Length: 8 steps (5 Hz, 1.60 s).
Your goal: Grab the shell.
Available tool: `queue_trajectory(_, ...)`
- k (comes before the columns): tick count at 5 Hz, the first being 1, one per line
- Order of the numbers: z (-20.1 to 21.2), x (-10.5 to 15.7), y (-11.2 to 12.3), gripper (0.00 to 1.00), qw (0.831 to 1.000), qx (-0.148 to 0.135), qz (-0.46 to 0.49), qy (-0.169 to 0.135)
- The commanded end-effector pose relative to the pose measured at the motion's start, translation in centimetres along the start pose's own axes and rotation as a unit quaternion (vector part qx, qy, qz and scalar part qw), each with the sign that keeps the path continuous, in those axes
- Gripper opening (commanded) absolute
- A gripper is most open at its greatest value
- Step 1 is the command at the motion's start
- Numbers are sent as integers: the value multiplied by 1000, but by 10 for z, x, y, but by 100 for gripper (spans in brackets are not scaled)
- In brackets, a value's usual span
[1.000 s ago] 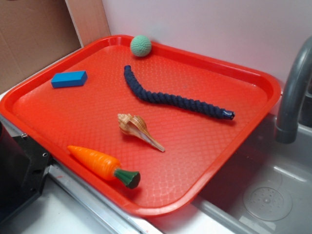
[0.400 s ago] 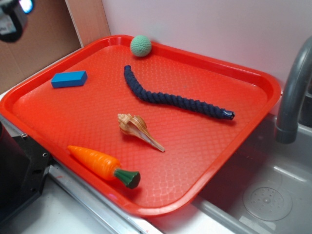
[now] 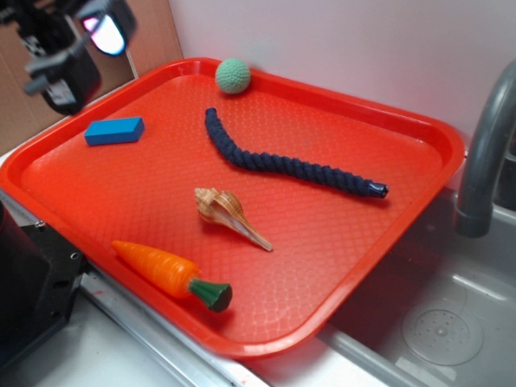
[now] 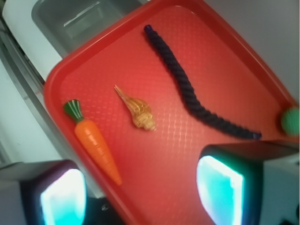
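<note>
Orange-red tray (image 3: 403,121) carries one striped shell (image 3: 226,211) at its middle, untouched, as the pincer (image 3: 68,44) hovers released over the far left corner, well apart from it. The grab has not begun: approach, descent and closing all appear to remain. Also on the surface: one toy carrot (image 3: 168,272) at the near edge, one dark rope (image 3: 282,160), one blue block (image 3: 114,130), one green ball (image 3: 233,75).

No writing to read here: no labels, brands, numbers or signs in either view, and nothing printed on any surface.
</note>
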<state>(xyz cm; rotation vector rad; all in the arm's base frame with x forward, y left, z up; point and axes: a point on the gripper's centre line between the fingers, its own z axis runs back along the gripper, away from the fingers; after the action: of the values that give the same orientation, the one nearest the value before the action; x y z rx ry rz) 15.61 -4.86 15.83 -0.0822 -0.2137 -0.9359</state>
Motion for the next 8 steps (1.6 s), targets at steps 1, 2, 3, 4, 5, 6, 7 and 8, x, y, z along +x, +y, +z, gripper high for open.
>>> queue_trajectory(1,-46,15,0,100,995,-5,-94,-12)
queue_trajectory(2,-79,17,0,100,994,12,-110,23)
queue_trajectory(3,-109,18,4,100,990,21,-135,42)
queue_trajectory(4,-131,17,1,100,985,7,-163,51)
queue_trajectory(5,-142,13,4,0,983,3,-172,60)
queue_trajectory(6,-145,10,8,0,984,3,-168,64)
queue_trajectory(7,-144,9,14,0,986,-3,-157,60)
queue_trajectory(8,-125,6,23,0,994,8,-85,65)
